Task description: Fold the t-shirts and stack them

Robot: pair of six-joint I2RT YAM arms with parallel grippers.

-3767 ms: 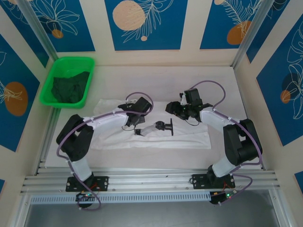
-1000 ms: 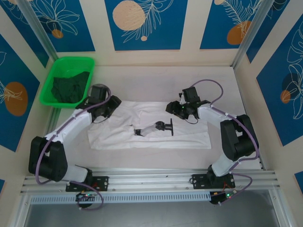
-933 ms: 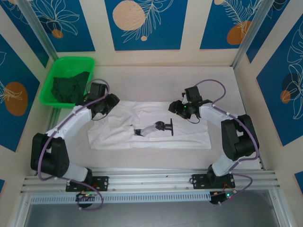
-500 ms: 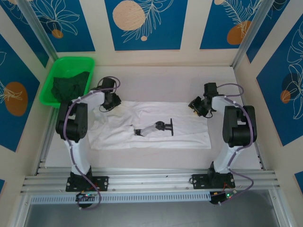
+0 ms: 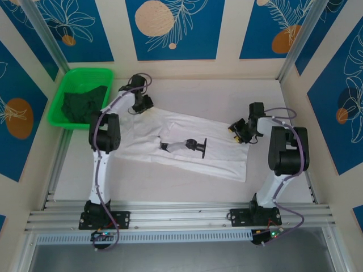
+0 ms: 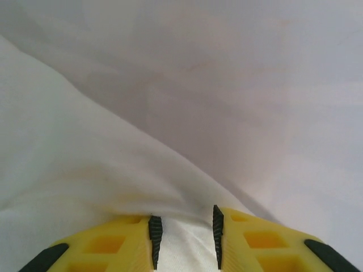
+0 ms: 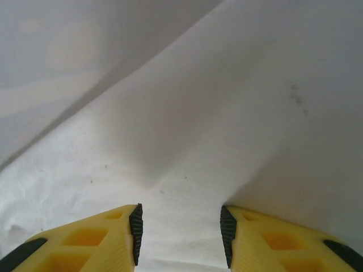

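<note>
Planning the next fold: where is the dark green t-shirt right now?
In the top view, the dark green t-shirt lies crumpled inside the green tray at the table's far-left corner.

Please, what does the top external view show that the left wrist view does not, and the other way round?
Top external view: the green tray holding the dark green t-shirt, the black print on the white t-shirt, and the right gripper at the shirt's right end.

Left wrist view: a close look at the left gripper, its yellow fingers with black pads parted over the white cloth.

Both views: the white t-shirt, the left gripper at its far left corner, and the bare table.
</note>
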